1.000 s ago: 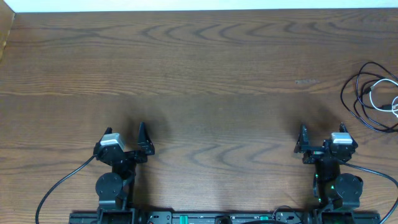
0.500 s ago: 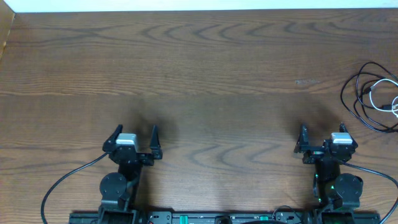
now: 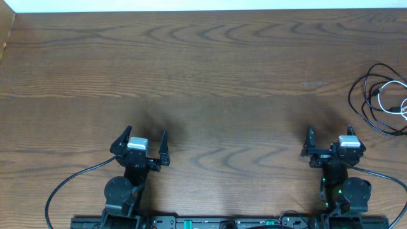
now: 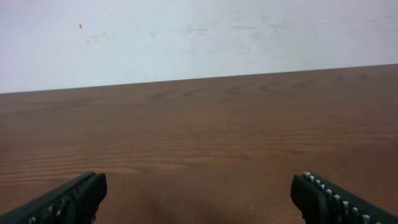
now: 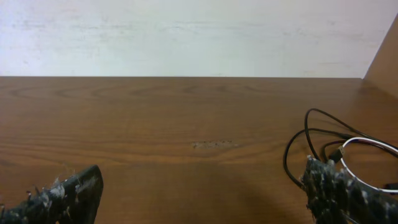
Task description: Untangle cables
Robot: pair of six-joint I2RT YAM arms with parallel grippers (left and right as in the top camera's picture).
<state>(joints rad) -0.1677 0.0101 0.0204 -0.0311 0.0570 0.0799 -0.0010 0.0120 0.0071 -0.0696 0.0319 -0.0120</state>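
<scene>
The black cable and the white cable lie looped together on the wooden table at the far right edge. Both also show in the right wrist view, black and white, just beyond the right finger. My right gripper is open and empty, near the front edge, short of the cables and to their left. My left gripper is open and empty at the front left, far from the cables. In the wrist views, the left gripper and the right gripper hold nothing between the fingers.
The wooden table ends at a white wall along the back. A wooden side panel rises at the right edge. Thick black arm wires trail from the arm bases at the front.
My left gripper has swung to the right and turned to face straight ahead. The right arm and the cables have not moved.
</scene>
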